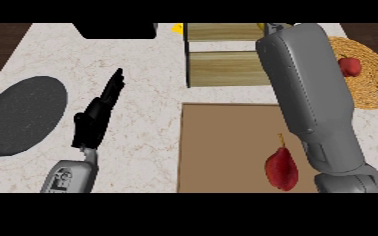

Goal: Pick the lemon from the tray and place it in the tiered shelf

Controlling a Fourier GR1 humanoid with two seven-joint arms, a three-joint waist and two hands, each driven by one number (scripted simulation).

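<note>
Table (pixel 140 60): a pale, marbled top is seen, carrying everything in view.
Tray (pixel 221 145): a flat brown tray is laid at the near middle of the table, its right part covered by the right forearm.
Tiered shelf (pixel 225 67): a wooden shelf of two steps is set just beyond the far edge of the tray; its right end is hidden by the right forearm.
Lemon: no lemon can be made out on the tray or on the shelf; a small yellow patch (pixel 177 28) is seen at the far left corner of the shelf, but what it is cannot be told.
Red chilli pepper (pixel 282 169): a dark red pepper with a thin stem is lying on the near right part of the tray, just beside the right forearm.
Woven mat (pixel 358 75): a round straw-coloured mat is seen at the right edge, with a small red fruit (pixel 350 66) resting on it.
Dark plate (pixel 26 112): a dark grey round plate is placed at the left edge of the table.
Black object (pixel 114 30): a black shape is seen at the far edge, left of the shelf.
Left robot hand (pixel 96 115): it is held over bare table between the plate and the tray, fingers straight and pressed together, pointing away; nothing is held.
Right robot hand: it is hidden beyond the grey forearm (pixel 310 95), which is stretched across the tray to the shelf's far right end; its state cannot be told.
</note>
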